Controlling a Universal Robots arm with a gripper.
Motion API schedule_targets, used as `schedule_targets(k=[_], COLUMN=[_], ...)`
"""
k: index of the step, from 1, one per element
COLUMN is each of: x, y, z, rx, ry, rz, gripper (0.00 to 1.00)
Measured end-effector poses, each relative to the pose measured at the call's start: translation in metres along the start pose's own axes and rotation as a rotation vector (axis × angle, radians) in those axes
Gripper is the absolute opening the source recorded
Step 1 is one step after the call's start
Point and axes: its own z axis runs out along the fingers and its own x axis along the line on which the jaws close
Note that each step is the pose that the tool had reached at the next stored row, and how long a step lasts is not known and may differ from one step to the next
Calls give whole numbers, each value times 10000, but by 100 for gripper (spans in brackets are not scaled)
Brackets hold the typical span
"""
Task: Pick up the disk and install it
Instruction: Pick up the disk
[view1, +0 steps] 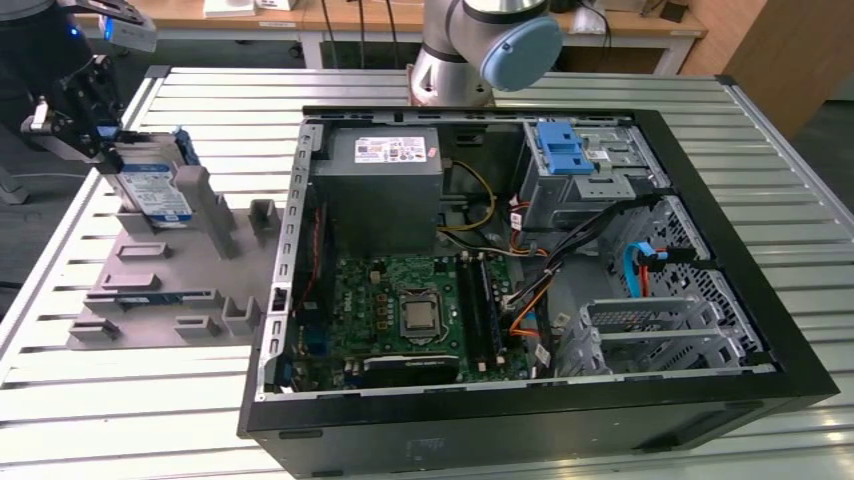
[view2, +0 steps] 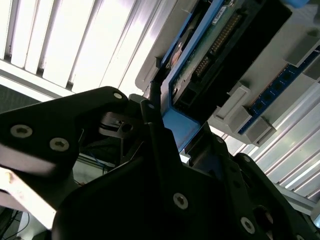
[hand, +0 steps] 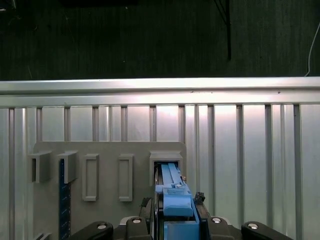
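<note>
The disk (view1: 150, 185) stands on edge in a slot at the far corner of the grey fixture (view1: 174, 275), label facing the fixture's other blocks. In the first wrist view its blue carrier edge (hand: 172, 192) sits inside the slot's raised walls, close on both sides. Beyond that corner of the fixture lie bare slats of the counter (view1: 134, 400), running to the counter's rim. The fixture's other pockets stand apart from the disk.

The arm (view1: 467, 40) rises from the counter's far edge, behind the open computer case (view1: 747, 330). Its wrist hangs over the fixture's far corner, above the disk's upper end.

The end effector (hand: 175, 202) straddles the carrier edge. A dark finger (view2: 155, 125) lies against the blue frame in the second wrist view, and the jaws look closed on the disk from both flanks.
</note>
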Motion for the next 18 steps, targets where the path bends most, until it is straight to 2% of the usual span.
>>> schedule_targets(k=[18], x=[1], y=[16], z=[-25], rx=[0], ry=[0], rz=[0], gripper=[44])
